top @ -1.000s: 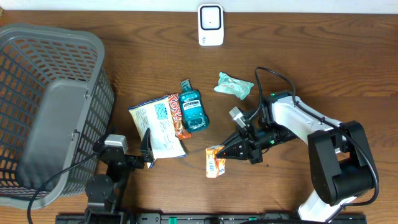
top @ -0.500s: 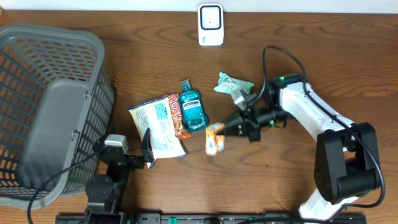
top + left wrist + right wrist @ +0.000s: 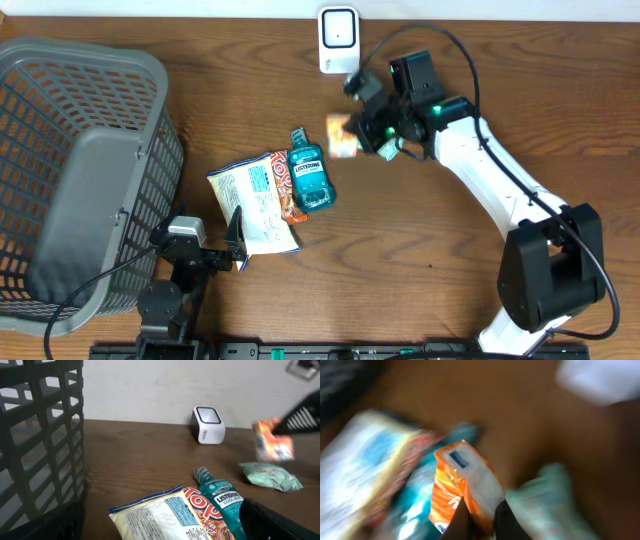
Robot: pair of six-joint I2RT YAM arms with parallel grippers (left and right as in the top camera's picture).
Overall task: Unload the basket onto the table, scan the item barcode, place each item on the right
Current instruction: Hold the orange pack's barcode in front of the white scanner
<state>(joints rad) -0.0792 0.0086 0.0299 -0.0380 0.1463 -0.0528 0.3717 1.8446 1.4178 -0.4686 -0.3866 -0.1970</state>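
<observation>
- Grey plastic lattice basket [image 3: 90,170]: stands on the brown wooden bench [image 3: 200,100], just left of the left hand [image 3: 238,243].
- Left hand: raised near the bench's front edge, jaws spread wide, holding nothing.
- White-and-blue crinkled snack bag [image 3: 250,195] and teal plastic mouthwash bottle [image 3: 308,178]: lie with a red packet between them, just ahead of the left hand.
- Small orange-and-white packet [image 3: 343,135]: pinched at one end by the right hand [image 3: 365,128], raised off the bench.
- Right hand: clamped tight on the packet, near the white box-shaped scanner [image 3: 339,40]; a pale green wrapped pouch [image 3: 270,476] lies below it.
</observation>
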